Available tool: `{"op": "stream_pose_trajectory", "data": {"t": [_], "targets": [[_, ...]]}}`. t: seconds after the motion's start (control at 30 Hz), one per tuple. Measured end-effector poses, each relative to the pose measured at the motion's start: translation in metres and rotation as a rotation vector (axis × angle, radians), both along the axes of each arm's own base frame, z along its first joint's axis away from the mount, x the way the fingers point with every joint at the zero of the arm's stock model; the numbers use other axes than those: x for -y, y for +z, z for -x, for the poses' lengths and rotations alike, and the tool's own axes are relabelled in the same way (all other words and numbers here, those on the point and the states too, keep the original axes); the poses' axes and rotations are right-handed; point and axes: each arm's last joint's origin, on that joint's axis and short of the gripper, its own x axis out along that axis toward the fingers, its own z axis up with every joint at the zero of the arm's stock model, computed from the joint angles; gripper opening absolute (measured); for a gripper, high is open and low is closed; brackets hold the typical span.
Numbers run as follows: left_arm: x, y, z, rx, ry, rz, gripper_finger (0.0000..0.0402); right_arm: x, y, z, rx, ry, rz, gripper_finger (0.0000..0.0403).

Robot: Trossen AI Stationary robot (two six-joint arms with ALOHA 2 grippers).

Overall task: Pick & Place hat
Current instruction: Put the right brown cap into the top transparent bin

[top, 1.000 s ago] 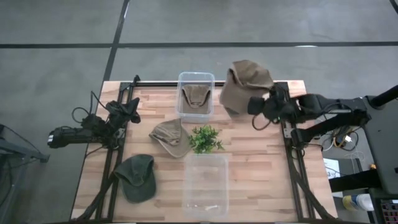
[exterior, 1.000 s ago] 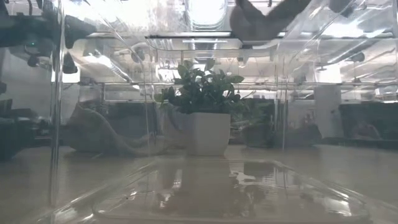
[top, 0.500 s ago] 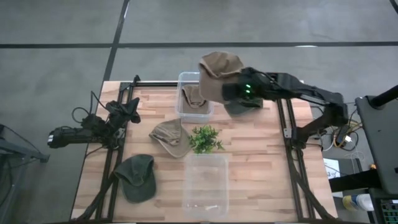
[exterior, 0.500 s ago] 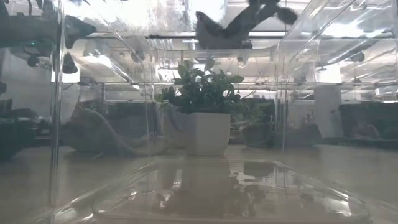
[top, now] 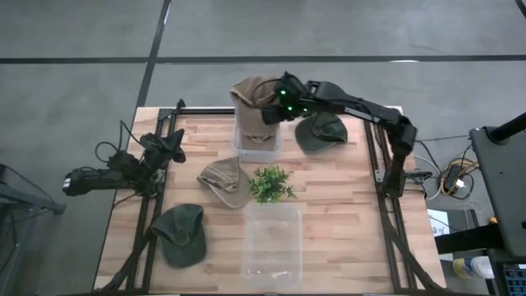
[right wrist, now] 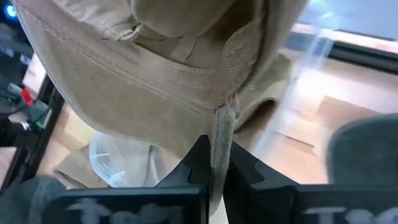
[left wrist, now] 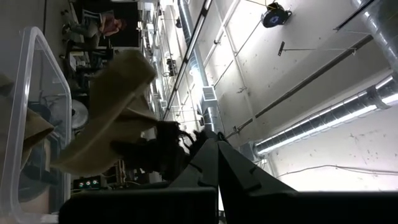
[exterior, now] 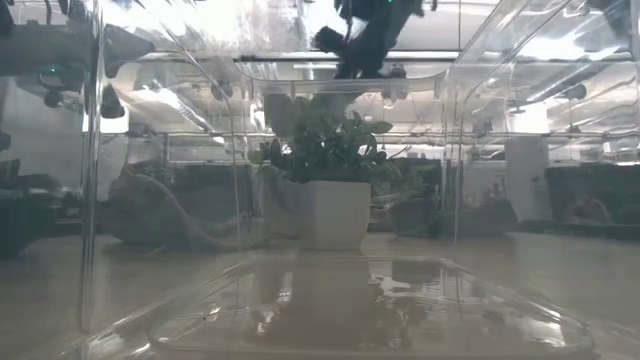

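My right gripper reaches from the table's right to the far clear bin and is shut on a tan hat above it. The right wrist view is filled by this hat. In the low view it is a dim shape just behind the plant's top. Another tan hat lies inside that bin. A green hat lies on the table just right of the bin. My left gripper waits, shut, at the table's left edge; its closed fingers point up into the room. My right gripper pinches a narrow strap-like fold at the tan hat's rim between its two fingers. The arm comes about level from the table's right. The hat is lifted clear, bunched ahead of the fingers, over the far bin.
A potted plant stands mid-table. A third tan hat lies left of it, and a green hat near the left front corner. A second clear bin sits at the near edge and fills the low view's foreground.
My right gripper has swung from the table's far right corner toward the left, carrying the tan hat until it is over the far bin. The green hat at the far right, covered by the carried hat before, now shows on the table.
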Motion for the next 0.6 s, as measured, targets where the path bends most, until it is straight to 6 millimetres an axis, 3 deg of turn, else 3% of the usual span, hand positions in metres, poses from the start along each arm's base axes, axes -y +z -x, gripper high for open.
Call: {"op": "stream_pose_trajectory", "data": {"t": [0.2,0.6], "targets": [[0.000,0.000,0.000,0.000,0.000,0.000,0.0000,0.011,-0.011,-0.021,-0.030,0.043,-0.064,0.0013],[0.000,0.000,0.000,-0.004,0.007,0.000,0.0000,0.015,-0.015,-0.030,-0.127,0.044,-0.134,0.0013]]}}
